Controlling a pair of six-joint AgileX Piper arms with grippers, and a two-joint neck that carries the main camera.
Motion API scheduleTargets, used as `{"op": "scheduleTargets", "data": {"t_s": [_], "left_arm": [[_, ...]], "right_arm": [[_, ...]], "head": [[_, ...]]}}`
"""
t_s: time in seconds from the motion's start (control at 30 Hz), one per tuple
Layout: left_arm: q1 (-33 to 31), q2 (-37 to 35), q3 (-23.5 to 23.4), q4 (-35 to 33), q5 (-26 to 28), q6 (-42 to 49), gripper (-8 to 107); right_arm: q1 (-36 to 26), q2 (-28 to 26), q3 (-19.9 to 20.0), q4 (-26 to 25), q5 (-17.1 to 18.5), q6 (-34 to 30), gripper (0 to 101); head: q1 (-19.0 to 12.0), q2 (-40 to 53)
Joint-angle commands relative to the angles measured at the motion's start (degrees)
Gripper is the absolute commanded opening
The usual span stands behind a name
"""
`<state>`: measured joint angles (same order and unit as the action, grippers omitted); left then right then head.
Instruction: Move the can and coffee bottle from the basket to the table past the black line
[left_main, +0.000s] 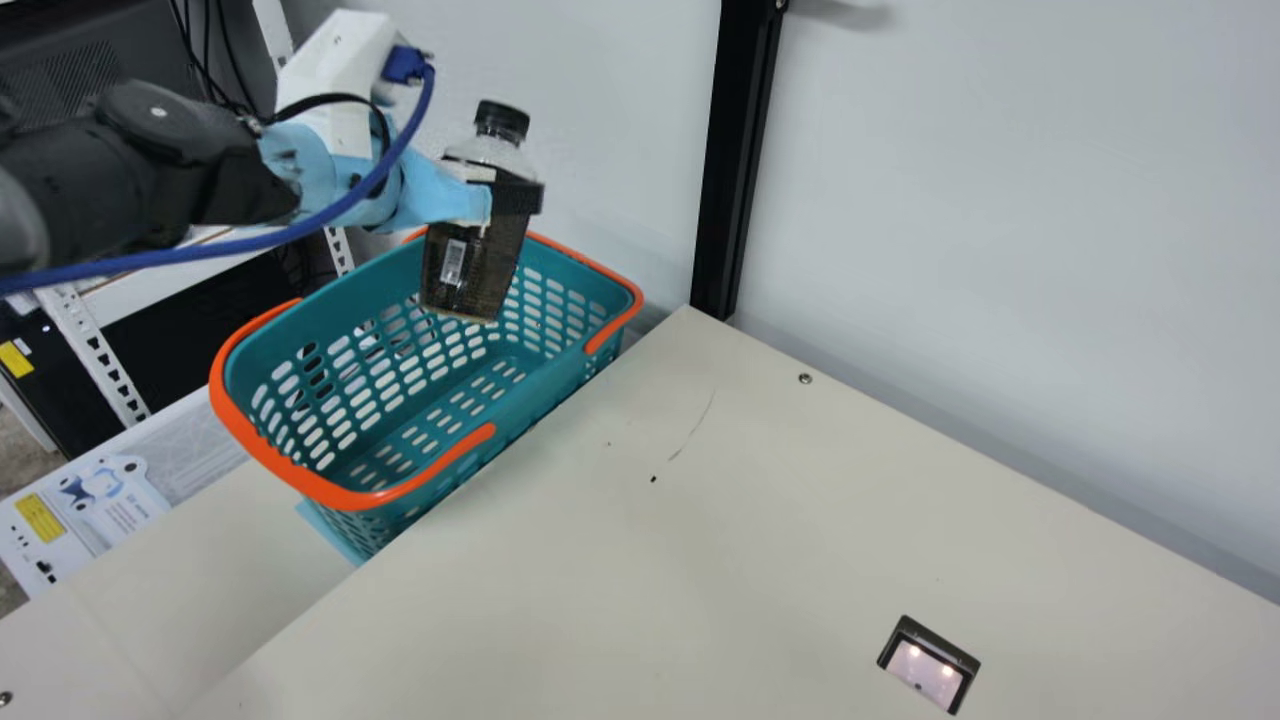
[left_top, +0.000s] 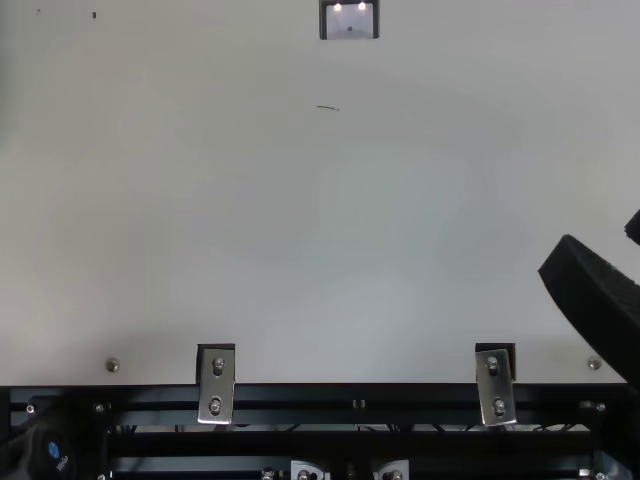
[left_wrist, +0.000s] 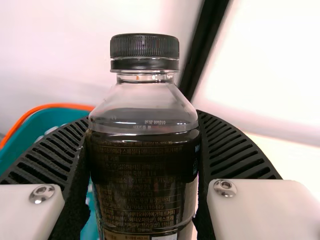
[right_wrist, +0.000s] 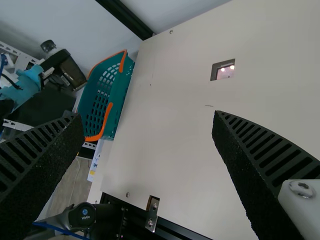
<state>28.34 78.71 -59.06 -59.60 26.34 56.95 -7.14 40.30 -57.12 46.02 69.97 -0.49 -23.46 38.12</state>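
Note:
In the main view my left gripper (left_main: 487, 195) is raised at the basket's back side, closed around the dark coffee bottle (left_main: 466, 272). The bottle is nearly upright, black cap on top, its base higher than the rim of the teal basket (left_main: 262, 455). The left wrist view has the coffee bottle (left_wrist: 145, 170) held between both ribbed fingers of my left gripper (left_wrist: 143, 125). At the top view's right edge is my right gripper (left_top: 602, 235). In the right wrist view the fingers of my right gripper (right_wrist: 147, 117) stand wide apart over the table, nothing between them.
The basket, with orange handles (left_main: 312, 480), stands beside the cream table's (left_main: 700, 560) left edge. A black post (left_main: 738, 150) rises at the table's back corner. Set in the tabletop is a dark-framed opening (left_main: 929, 664). Shelving (left_main: 95, 350) with equipment stands behind the left arm.

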Motion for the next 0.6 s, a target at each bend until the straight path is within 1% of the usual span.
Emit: {"op": "scheduleTargets", "data": {"t_s": [0.0,0.27,0.57], "left_arm": [[-1.87,-5.59,2.05,0.22,-0.08,-2.71,10],[-8.92,-15.12,6.22,5.52,0.35,-17.89,10],[-16.28,-21.81,7.06,12.88,2.64,-38.21,10]], "right_arm": [[0.0,0.0,0.0,0.0,0.0,0.0,101],[0.0,0.0,0.0,0.0,0.0,0.0,101],[0.0,0.0,0.0,0.0,0.0,0.0,101]], "head": [[-1.46,1.08],[-1.46,1.08],[-1.46,1.08]]}}
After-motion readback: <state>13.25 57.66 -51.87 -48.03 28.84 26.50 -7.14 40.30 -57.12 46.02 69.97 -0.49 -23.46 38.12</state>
